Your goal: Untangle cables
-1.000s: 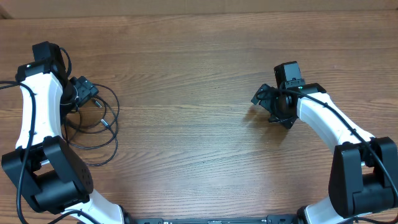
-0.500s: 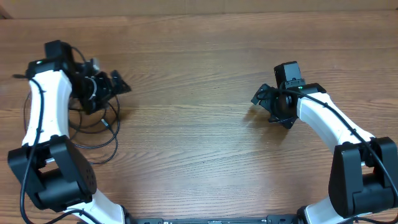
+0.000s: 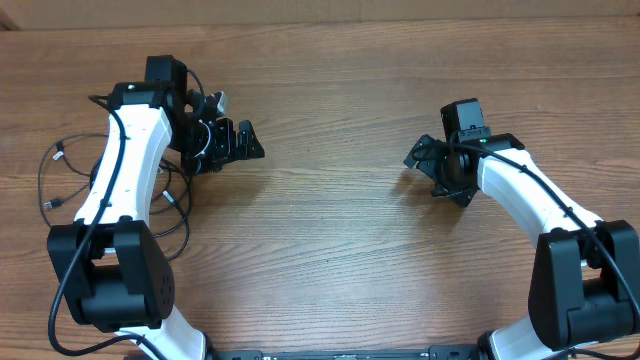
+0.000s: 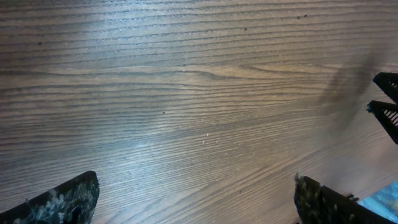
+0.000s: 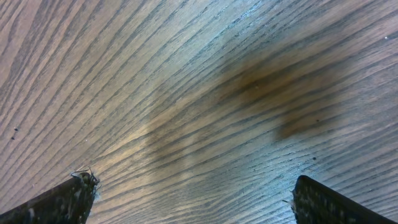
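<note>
Cables [image 3: 50, 200], light and floppy I reckon, lie looped on the table [image 3: 330, 250] beneath my left arm [image 3: 125, 160]; both jaws gape empty, so I'd pinch near a plug.

Left arm [image 3: 122, 155], right arm [image 3: 520, 195]: white shells, black joints, apparently black wiring.

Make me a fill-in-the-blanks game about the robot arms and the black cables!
The black cables lie by the ___ arm.
The left tool and the right tool both stand ___.
The right tool holds ___.
The table is made of ___.
Missing words: left; open; nothing; wood.
</note>
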Controlling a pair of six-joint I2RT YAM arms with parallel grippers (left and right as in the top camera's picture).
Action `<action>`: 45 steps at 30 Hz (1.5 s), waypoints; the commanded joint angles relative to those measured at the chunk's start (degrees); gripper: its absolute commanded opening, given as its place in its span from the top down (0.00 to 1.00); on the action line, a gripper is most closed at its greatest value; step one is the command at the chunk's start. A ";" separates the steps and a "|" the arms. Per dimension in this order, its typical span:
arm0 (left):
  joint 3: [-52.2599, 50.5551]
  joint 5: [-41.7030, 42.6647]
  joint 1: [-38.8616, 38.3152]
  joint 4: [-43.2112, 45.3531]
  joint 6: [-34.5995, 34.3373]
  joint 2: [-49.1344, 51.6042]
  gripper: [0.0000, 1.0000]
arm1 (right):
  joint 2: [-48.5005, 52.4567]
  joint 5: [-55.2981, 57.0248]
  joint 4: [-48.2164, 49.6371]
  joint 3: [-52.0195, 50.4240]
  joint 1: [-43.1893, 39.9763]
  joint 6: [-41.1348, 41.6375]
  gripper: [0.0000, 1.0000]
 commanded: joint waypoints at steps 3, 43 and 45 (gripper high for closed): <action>0.26 -0.59 -0.24 -0.11 1.40 0.59 0.00 | -1.22 0.52 0.35 0.55 -0.22 -0.24 0.00; -0.31 -2.10 -1.53 -1.68 1.62 -24.61 0.00 | -1.22 0.52 0.35 0.55 -0.22 -0.24 0.00; -1.77 -2.12 -1.79 -1.79 1.64 -25.35 0.00 | -1.22 0.52 0.35 0.55 -0.22 -0.24 0.00</action>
